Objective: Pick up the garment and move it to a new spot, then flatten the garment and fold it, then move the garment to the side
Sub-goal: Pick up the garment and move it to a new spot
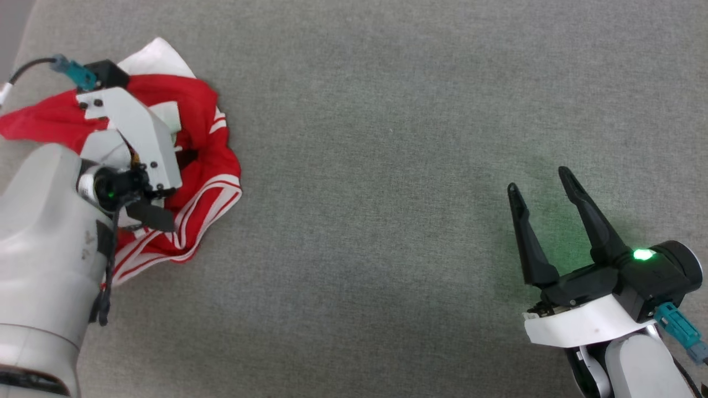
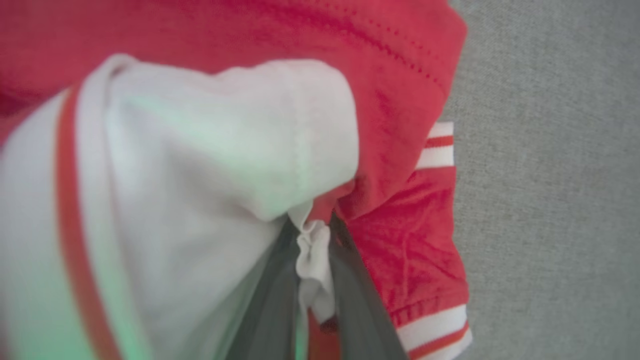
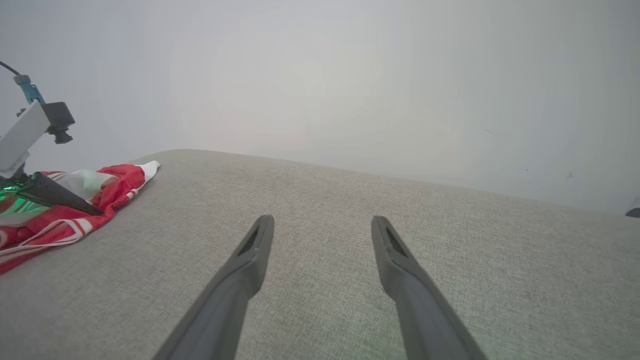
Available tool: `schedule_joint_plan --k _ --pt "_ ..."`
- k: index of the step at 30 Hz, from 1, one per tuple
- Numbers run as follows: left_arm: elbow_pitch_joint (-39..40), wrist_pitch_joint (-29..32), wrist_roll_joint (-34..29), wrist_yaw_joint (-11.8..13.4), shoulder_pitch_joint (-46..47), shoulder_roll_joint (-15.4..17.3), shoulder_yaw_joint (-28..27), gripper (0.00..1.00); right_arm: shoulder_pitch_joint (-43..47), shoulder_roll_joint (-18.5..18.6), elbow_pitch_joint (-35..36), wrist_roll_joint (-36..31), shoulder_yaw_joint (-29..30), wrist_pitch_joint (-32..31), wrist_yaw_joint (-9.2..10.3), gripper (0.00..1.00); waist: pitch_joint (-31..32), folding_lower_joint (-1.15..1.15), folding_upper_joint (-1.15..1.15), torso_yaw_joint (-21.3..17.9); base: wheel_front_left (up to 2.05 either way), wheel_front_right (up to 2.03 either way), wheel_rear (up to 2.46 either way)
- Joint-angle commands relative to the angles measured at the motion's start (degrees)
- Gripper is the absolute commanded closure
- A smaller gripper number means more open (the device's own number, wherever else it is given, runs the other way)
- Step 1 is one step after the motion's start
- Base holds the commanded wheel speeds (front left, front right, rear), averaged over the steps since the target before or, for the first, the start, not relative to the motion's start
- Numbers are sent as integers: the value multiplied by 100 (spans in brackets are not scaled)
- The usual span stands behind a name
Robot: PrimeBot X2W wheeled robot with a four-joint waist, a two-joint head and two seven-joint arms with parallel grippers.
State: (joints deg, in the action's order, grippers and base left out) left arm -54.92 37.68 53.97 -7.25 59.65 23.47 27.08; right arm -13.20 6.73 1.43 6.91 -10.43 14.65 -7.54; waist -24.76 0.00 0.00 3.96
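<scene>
One crumpled heap: the garment (image 1: 213, 166) lies at the far left of the surface (image 1: 398, 166), soft, light and limp, so I expect it to sag from any single hold. My left pincer (image 2: 314, 240) is nearly closed on a small fold of its white fabric; a hem or shoulder seam would spread it better, I judge. My right pincer (image 1: 537, 181) hangs wide open and empty at the near right. Grey woven cloth covers the surface — likely grippy — and a plain pale wall (image 3: 350, 75) stands beyond.
</scene>
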Motion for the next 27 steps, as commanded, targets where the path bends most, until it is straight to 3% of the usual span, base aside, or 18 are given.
schedule_joint_plan --k 1,13,27 --pt "-48 -22 76 -43 -313 -337 178 100 -62 -8 29 -27 13 14 8 0 13 0 0 -4 0 0 0" --pt "315 -1244 17 -36 -88 74 707 100 119 -53 -49 40 210 8 8 0 506 0 0 -13 0 0 0" --pt "1838 -1645 693 -35 169 313 1868 100 694 -272 -30 131 879 41 8 0 1378 0 0 -317 0 0 0"
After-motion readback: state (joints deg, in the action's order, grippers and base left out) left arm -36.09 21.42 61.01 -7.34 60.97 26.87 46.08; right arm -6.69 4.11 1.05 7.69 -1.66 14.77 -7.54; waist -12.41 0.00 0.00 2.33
